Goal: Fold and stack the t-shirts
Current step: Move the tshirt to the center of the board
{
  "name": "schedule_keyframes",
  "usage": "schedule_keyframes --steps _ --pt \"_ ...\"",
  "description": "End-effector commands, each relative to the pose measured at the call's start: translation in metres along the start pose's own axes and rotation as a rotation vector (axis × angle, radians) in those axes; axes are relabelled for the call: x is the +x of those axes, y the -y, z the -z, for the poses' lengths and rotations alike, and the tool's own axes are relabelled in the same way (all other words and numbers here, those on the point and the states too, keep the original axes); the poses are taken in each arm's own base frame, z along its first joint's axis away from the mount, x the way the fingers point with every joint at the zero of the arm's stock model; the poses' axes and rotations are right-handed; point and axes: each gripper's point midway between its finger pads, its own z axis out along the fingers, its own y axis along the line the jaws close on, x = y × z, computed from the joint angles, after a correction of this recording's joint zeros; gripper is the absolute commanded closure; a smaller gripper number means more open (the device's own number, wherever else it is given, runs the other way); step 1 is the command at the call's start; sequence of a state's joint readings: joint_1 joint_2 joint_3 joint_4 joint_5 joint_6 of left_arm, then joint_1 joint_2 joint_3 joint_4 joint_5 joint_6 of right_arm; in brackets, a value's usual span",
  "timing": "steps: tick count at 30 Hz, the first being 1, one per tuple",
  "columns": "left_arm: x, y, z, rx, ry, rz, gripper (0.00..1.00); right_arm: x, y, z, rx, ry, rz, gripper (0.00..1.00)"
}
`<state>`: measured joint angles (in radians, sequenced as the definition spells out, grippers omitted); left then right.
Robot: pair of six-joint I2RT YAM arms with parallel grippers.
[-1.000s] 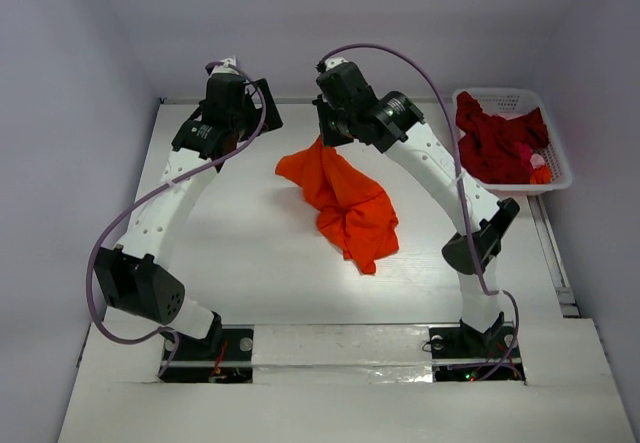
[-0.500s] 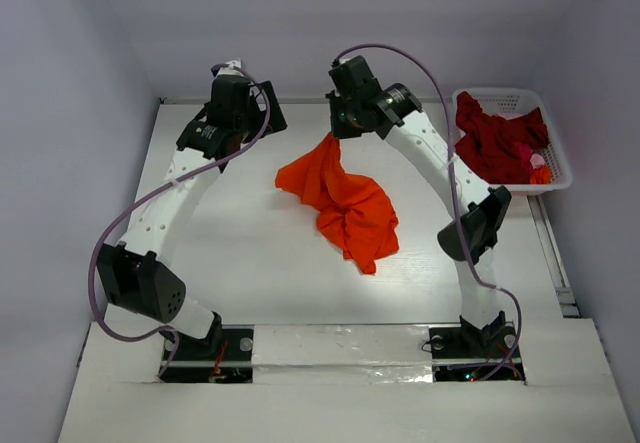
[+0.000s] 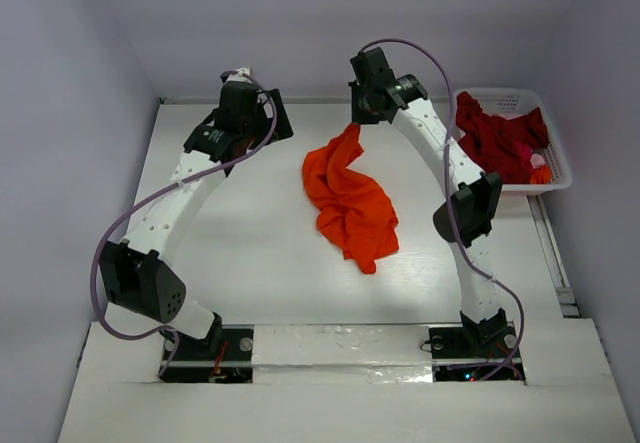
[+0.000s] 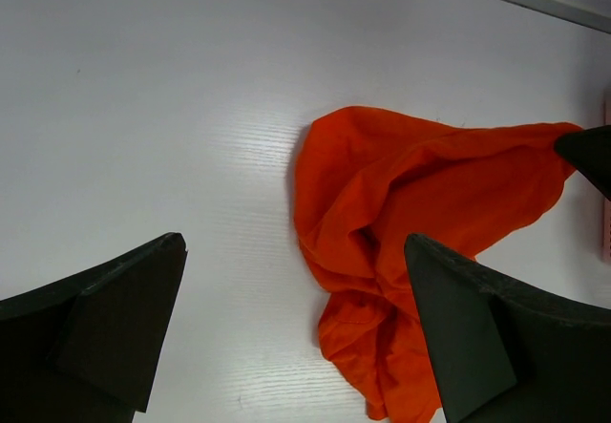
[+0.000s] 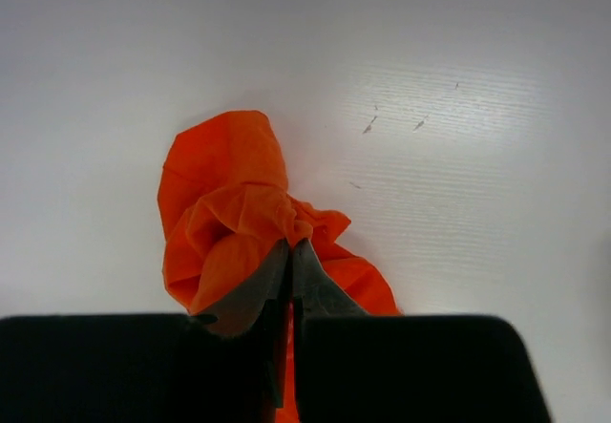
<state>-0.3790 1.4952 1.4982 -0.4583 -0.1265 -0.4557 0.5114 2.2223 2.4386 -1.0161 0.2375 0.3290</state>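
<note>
As seen from above, found orange tee [image 3: 350,203] crumpled on worktop [image 3: 230,243], slightly right of frame centre, one end reaching toward upper centre. Found right pincer [image 5: 291,256] pressed together on that upper end, pinching a bunched fold of cloth. Confirmed in right wrist view, with fabric gathered around the tips. Found left pincer [image 4: 293,243] spread wide, holding nothing, hanging over worktop in upper left of overhead frame, apart from the tee. In left wrist view, saw orange tee lying beyond the two fingers [image 4: 95,318], toward right of frame, clear of both. Noted red tee [image 3: 495,143] heaped in white basket [image 3: 510,94] at upper right of overhead frame, well apart from orange tee.
</note>
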Motion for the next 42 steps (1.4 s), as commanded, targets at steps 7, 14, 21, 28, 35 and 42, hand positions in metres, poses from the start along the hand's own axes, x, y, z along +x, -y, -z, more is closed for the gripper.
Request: schedule_keyframes --steps 7,14,21,28,35,42 --pt "-0.002 0.017 0.004 0.043 0.015 -0.005 0.01 -0.043 0.012 0.065 -0.035 0.184 -0.004 0.0" --pt "-0.005 0.017 0.008 0.046 0.022 -0.014 0.01 -0.024 0.039 0.145 0.008 0.259 -0.019 0.0" --pt "-0.013 0.021 0.015 0.057 0.035 -0.024 0.01 0.124 0.001 0.141 -0.099 -0.013 0.088 0.12" --pt "-0.023 0.025 0.018 0.058 0.046 -0.029 0.01 0.218 -0.01 0.13 -0.181 -0.14 0.054 0.3" --pt "-0.02 0.022 0.019 0.053 0.037 -0.033 0.01 0.255 -0.008 0.101 -0.169 -0.189 0.012 0.3" --pt "-0.019 0.019 0.021 0.042 0.04 -0.038 0.01 0.305 -0.032 0.097 -0.205 -0.299 0.091 0.32"
